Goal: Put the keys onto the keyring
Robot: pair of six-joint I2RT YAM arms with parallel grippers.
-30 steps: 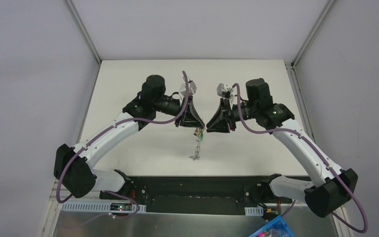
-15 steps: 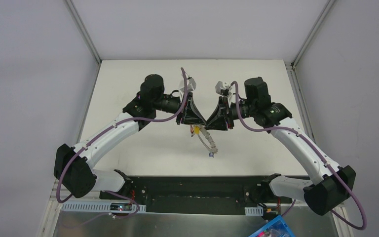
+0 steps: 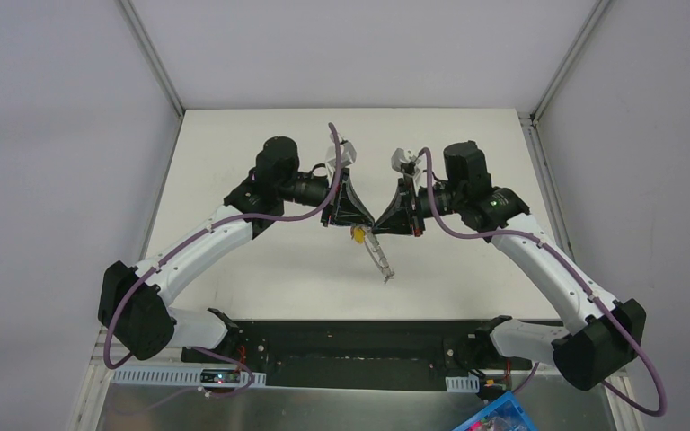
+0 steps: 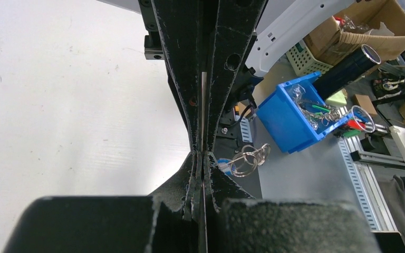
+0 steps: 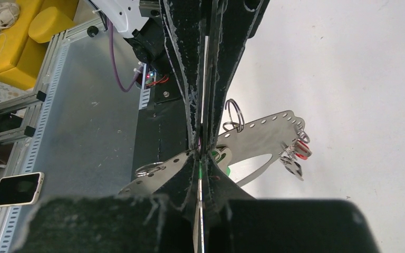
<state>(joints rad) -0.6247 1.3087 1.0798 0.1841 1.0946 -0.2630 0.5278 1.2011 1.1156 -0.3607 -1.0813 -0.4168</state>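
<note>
Both grippers meet tip to tip above the middle of the white table. My left gripper is shut, with a thin metal edge of the keyring between its fingers. The keyring is a flat perforated metal plate with small split rings; it hangs slanting down to the right. My right gripper is shut, with the green key showing at its fingertips. A yellow key hangs under the left tip. A red key dangles at the plate's far end.
A blue bin of spare parts sits off the table near the right arm's base. The black base rail runs along the near edge. A phone lies on the metal bench, and a cardboard box stands beyond it.
My right gripper has closed. The keyring hung straight down a second ago and now slants to the right. Both grippers have shifted slightly towards the far side.
</note>
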